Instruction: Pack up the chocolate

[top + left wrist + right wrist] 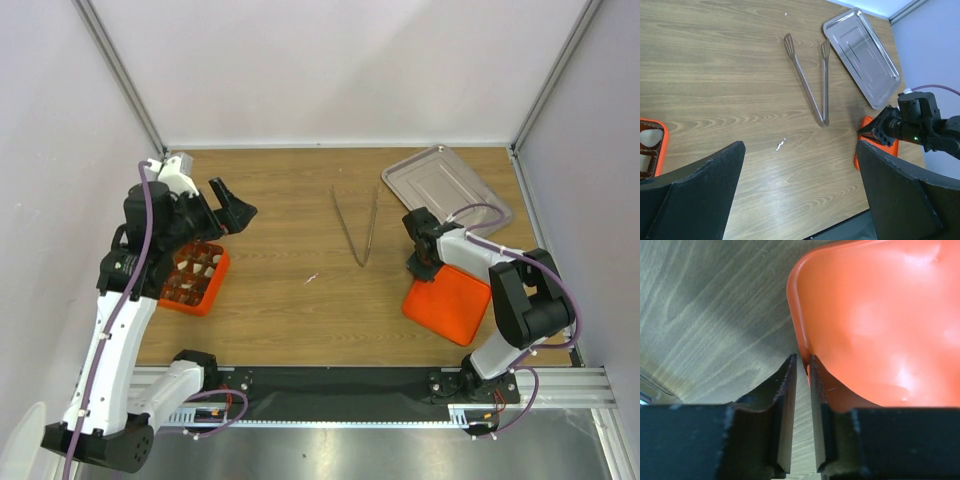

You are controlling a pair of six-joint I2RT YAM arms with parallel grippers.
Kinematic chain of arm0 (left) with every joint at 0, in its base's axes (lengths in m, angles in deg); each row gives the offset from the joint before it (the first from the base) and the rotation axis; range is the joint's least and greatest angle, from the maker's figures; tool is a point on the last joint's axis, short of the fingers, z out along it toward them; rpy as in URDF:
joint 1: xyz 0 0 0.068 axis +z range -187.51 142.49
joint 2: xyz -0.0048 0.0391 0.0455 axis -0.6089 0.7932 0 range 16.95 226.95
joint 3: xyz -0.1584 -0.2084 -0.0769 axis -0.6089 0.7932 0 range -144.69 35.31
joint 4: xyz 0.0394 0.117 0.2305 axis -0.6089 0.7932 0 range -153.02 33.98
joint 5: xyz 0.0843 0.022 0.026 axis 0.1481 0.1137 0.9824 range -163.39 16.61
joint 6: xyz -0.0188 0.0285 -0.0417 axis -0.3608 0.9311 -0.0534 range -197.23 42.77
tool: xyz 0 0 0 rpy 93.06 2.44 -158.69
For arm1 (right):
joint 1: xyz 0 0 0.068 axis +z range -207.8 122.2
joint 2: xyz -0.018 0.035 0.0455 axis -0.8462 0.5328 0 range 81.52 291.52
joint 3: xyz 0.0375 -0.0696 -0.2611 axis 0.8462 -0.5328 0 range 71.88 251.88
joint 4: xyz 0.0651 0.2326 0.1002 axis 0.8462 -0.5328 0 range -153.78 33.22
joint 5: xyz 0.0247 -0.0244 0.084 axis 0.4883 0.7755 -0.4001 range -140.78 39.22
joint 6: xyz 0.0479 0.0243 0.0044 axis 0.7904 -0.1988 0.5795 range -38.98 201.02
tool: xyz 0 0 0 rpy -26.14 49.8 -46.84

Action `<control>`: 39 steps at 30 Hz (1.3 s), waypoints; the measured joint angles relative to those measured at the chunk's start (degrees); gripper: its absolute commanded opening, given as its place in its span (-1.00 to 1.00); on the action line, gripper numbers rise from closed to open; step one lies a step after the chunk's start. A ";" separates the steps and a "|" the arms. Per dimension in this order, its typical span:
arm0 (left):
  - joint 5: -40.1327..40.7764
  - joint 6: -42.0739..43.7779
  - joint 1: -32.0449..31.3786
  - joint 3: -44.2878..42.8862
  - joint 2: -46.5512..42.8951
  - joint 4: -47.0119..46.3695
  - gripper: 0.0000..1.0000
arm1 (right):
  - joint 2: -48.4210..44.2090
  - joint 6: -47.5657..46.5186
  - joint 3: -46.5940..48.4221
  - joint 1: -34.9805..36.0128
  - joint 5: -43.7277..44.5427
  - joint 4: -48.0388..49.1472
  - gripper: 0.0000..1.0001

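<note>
Chocolate (180,288) is sitting in the box (192,304) by the desk's left edge. Right fingers (785,405) are pinching the lid (880,320), likely to cover it. Left fingers (695,190) are hanging spread.

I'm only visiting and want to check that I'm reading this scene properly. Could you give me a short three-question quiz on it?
1. True or false: the tongs lie on the bare wood, outside the metal tray.
2. The right hand has its tips at the rim of: A the metal tray, B the orange lid, C the tongs.
3. Which hand has its fingers spread wide?
Key: 1 true; 2 B; 3 the left hand.
</note>
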 measured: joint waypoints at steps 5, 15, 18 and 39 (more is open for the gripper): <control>-0.31 -0.79 0.00 0.00 -0.50 -0.17 0.99 | 0.22 -0.68 0.00 -0.13 -0.17 0.52 -1.00; -2.99 -1.20 0.07 -2.75 0.46 0.90 0.99 | -9.66 -8.48 2.73 -0.24 -6.38 -4.55 -1.00; -6.91 -1.81 0.31 -4.04 1.38 0.44 0.99 | -18.49 -10.56 9.27 -0.24 -11.93 -6.82 -1.00; -46.36 -21.53 0.72 4.76 20.96 -47.67 0.99 | -8.26 19.15 24.68 -0.83 -67.71 67.78 -1.00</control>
